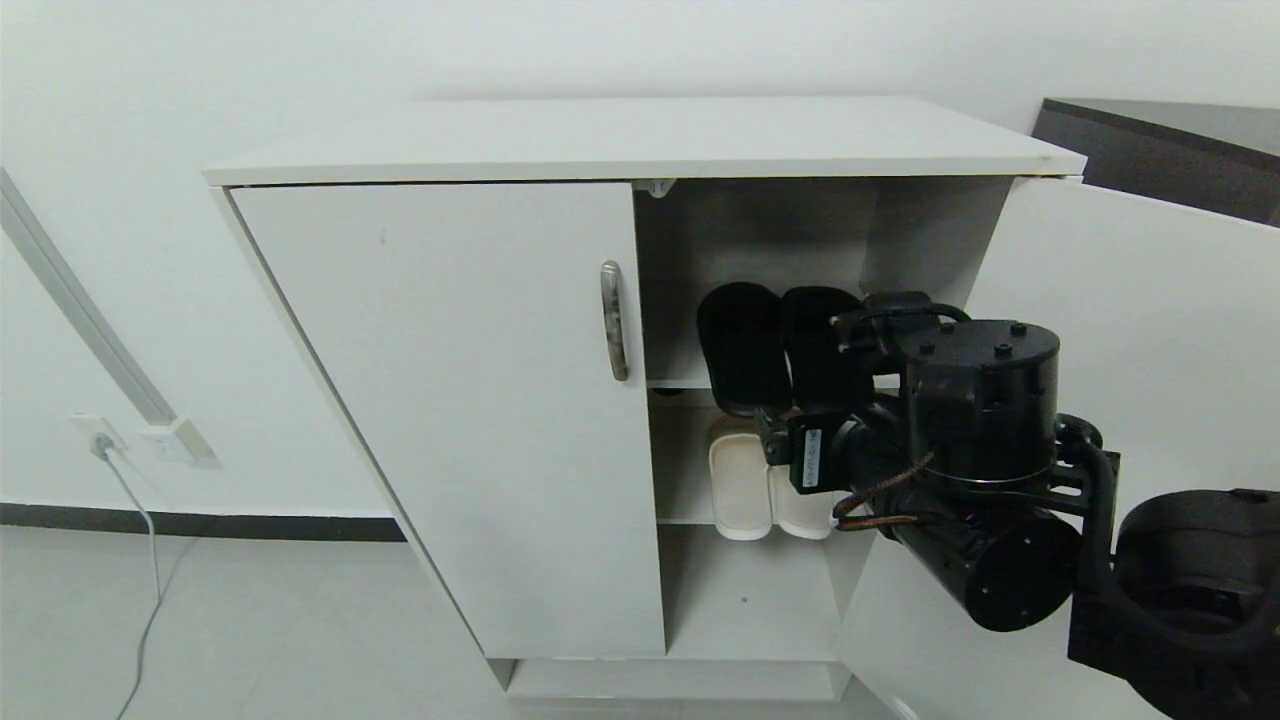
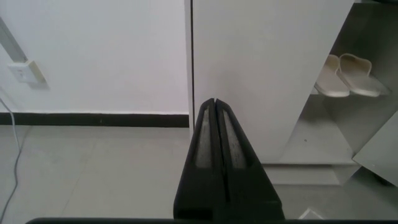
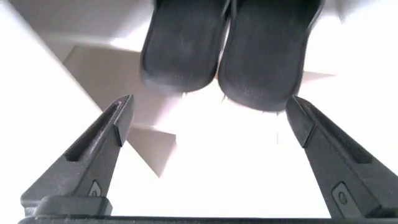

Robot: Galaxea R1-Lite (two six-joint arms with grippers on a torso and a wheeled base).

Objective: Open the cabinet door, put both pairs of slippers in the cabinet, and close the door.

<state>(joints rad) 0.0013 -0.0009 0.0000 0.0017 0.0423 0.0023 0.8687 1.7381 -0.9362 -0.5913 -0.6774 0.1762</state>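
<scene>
— Right gripper (image 3: pixel 209 102): state?
— Jaws spread wide, gripping nothing. It sits just before the black slippers (image 1: pixel 780 345), clear of them.
— Location of the black slippers?
— Centre of the head view, side by side on the upper shelf (image 1: pixel 668 384) of the cabinet (image 1: pixel 640 140), ends overhanging the shelf edge.
— Second pair?
— White slippers (image 1: pixel 765 490) directly below, on the lower shelf (image 1: pixel 685 521), also side by side and overhanging.
— Doors?
— Right door (image 1: pixel 1100 300) stands open at frame right. Left door (image 1: pixel 450 400) is shut, with its handle (image 1: pixel 613 320) along the inner edge.
— Left gripper (image 2: pixel 214 106)?
— Fingers pressed together, empty, pointing toward the shut door.
— Surroundings?
— Wall socket (image 1: pixel 100 435) with cable (image 1: pixel 150 560), lower left of frame.
</scene>
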